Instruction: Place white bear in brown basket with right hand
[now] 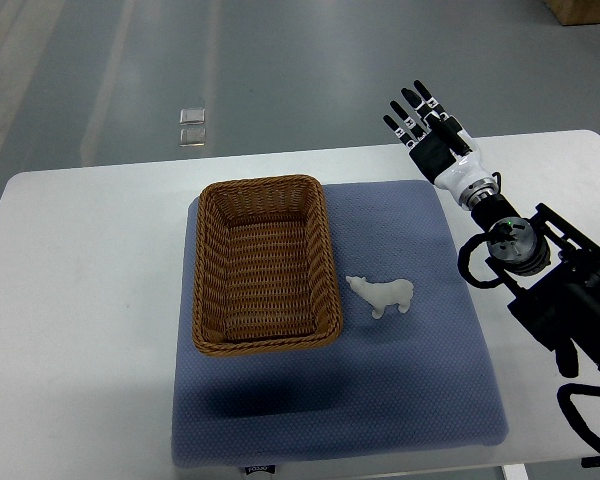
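A small white bear stands on the blue mat, just right of the brown wicker basket. The basket is rectangular and holds nothing. My right hand reaches out over the table's far right part, beyond the mat's back right corner, fingers stretched straight and holding nothing. It is well away from the bear, up and to the right of it. Only a black bit of the left arm shows, at the left edge.
The mat lies on a white table. Grey floor lies beyond the far edge, with a small clear object on it. My right arm's black links cover the table's right side.
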